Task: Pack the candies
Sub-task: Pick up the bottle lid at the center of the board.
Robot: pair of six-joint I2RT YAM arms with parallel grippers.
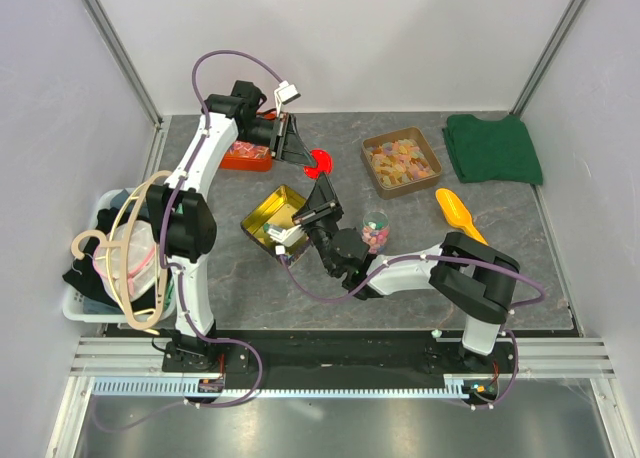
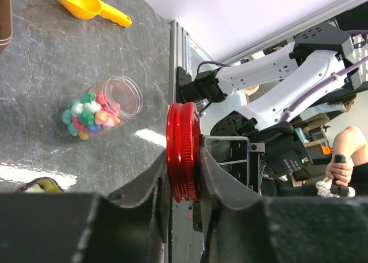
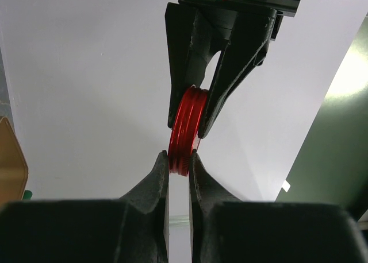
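The candies (image 1: 376, 235) (image 2: 92, 115), small chunky sweets in mixed colours, fill an open clear jar (image 2: 109, 107) standing upright on the grey table. A red screw lid (image 1: 318, 162) (image 2: 183, 151) (image 3: 187, 128) is held flat in the air above the table, with both grippers on it. My left gripper (image 1: 303, 158) (image 2: 184, 162) (image 3: 188, 128) pinches its two flat faces from one side. My right gripper (image 1: 322, 186) (image 3: 179, 157) is shut on the opposite rim, fingertips almost meeting the left ones.
A yellow scoop (image 1: 458, 213) (image 2: 86, 3) lies right of the jar. A brown tray of gummies (image 1: 400, 161), an orange-red tray (image 1: 247, 158), an open yellow tin (image 1: 272, 215), a green cloth (image 1: 492, 148) and a white basket with hangers (image 1: 100, 268) stand around.
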